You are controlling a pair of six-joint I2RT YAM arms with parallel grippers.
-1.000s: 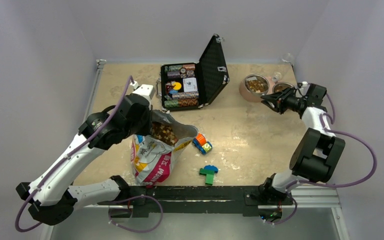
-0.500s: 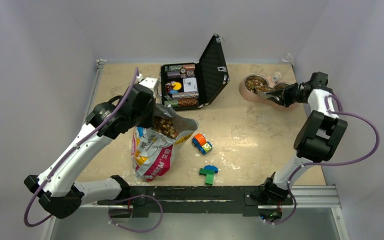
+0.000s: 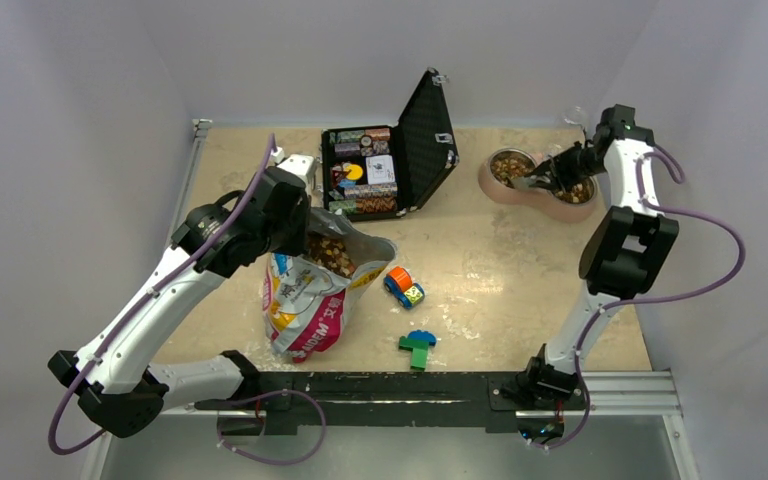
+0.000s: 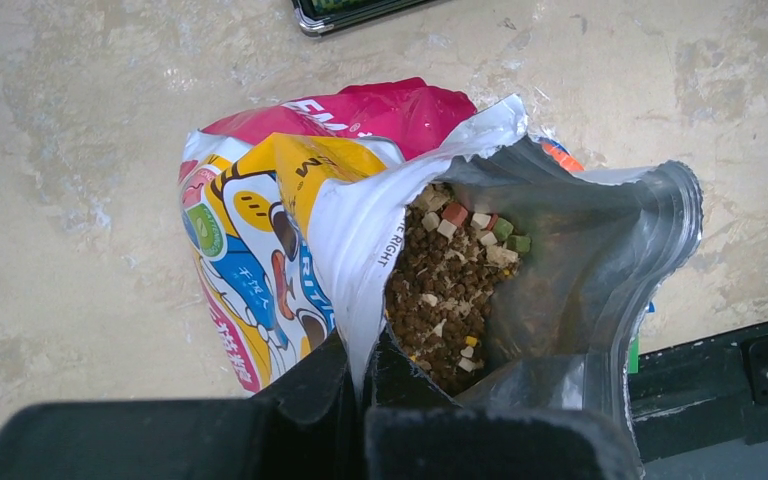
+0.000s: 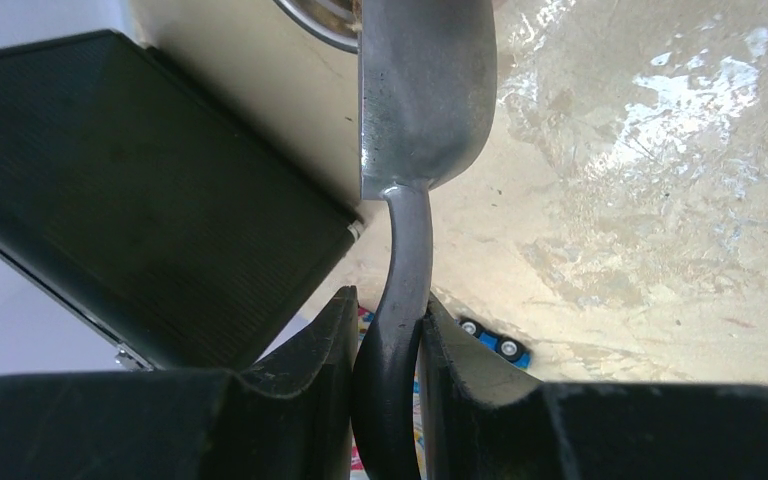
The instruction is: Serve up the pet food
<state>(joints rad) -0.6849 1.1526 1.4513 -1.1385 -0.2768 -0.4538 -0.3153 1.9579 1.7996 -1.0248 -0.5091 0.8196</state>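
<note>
the tabletop [image 3: 500, 270] carries both ends of the job: the bag [image 3: 305, 310] at the lower left of the overhead view and the double dish [image 3: 488, 183] at the upper right. my left end effector [image 4: 363, 385] is pinched tight on the bag's torn white edge, holding the mouth open so the pet food [image 4: 440, 290] inside shows. my right end effector [image 5: 388, 310] is clamped on the handle of a metal scoop [image 5: 425, 90]. the scoop's back faces my wrist camera at the dish rim, and i cannot see whether it is emptied. more pellets lie in the dish's left bowl. i judge this to be the tipping step. next i should finish the turn without spilling, then carry the scoop across to the open bag.
</note>
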